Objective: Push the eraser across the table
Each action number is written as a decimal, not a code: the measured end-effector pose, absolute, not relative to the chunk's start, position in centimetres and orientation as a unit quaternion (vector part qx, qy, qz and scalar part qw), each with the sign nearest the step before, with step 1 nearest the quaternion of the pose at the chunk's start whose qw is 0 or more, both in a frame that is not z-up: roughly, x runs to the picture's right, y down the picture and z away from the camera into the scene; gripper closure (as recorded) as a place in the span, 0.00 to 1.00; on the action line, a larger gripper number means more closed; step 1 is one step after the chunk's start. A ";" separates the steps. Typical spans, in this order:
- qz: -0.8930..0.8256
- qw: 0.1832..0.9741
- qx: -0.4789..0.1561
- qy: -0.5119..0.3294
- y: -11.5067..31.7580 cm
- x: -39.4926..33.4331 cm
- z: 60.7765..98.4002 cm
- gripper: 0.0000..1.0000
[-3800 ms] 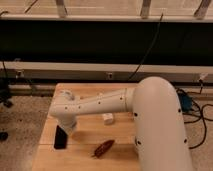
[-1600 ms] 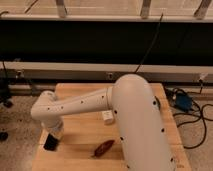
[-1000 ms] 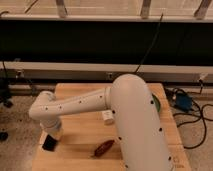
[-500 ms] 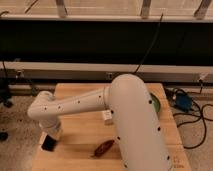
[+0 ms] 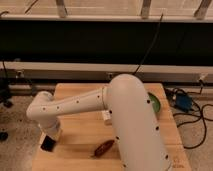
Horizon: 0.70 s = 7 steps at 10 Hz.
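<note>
Nearest the camera, the thick white upper part of the robot arm point(image 5: 136, 131) fills the lower right of the frame and covers much of the worktop point(image 5: 80, 134), a light tan wooden top with plank grain. Just left of that bulk, at the lower centre, a reddish-brown elongated object point(image 5: 104, 148) lies slantwise on the wood.

Farther left, in the lower left of the frame, the eraser point(image 5: 47, 144) sits as a small black block close to the worktop's left edge. The gripper point(image 5: 52, 134) hangs directly above and a little to the right of it, pointing down, its tip at or touching the eraser's top. Whether the gripper is open or closed cannot be told from this view.

From there the arm bends at an elbow and runs rightwards across the middle of the frame. A small white block point(image 5: 106, 117) rests on the wood just under that forearm. Partly hidden behind the arm on the right is a green bowl point(image 5: 154, 104).

Beyond the worktop, a blue object point(image 5: 182, 101) and dark cables point(image 5: 197, 120) lie on the floor at the right, and a wide black band point(image 5: 100, 42) spans the wall.
</note>
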<state>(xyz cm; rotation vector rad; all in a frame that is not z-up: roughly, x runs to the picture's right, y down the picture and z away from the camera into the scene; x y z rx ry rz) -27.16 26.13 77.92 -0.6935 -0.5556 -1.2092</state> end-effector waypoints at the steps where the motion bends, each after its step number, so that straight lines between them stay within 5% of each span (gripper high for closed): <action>1: -0.556 0.727 -0.312 -0.255 26.1 -27.4 78.0 1.00; 7: -0.575 0.710 -0.303 -0.271 26.0 -29.0 78.9 1.00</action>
